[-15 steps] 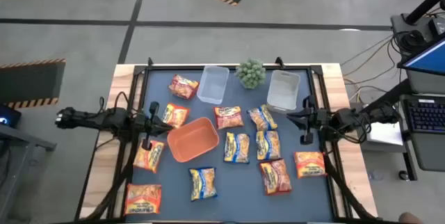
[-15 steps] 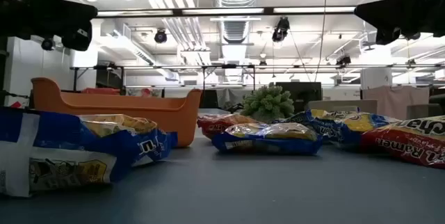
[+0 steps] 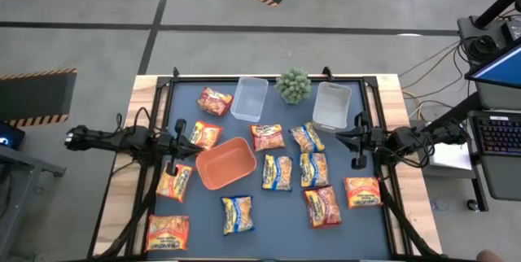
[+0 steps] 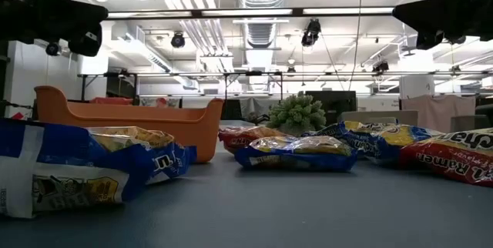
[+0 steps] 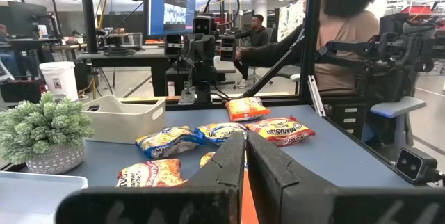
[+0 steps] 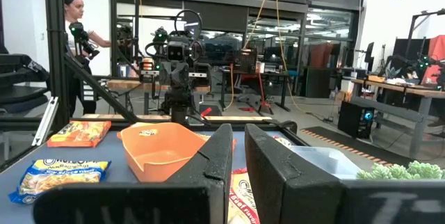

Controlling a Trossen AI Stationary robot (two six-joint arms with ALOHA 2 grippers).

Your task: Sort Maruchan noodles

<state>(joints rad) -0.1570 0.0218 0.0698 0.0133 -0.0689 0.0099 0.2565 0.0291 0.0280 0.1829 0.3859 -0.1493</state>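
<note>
Left gripper (image 3: pixel 171 146) hovers above the table's (image 3: pixel 203 237) left edge with its fingers pressed together and nothing between them; right gripper (image 3: pixel 356 141) mirrors it at the right edge, also closed and empty. From above, the Maruchan noodles (image 3: pixel 278 172) lie scattered flat across the blue surface, from a packet at the near left corner to an orange one at the right edge, around the orange tray (image 3: pixel 225 163). A clear tub, an off-white bin and a small plant (image 3: pixel 294 85) stand along the far side. The low and wrist views show the packets' puffed edges. Only the left wrist view shows a seated person (image 5: pixel 334 36) behind the other arm, and the right wrist view a standing person (image 6: pixel 78 50) beyond the table
</note>
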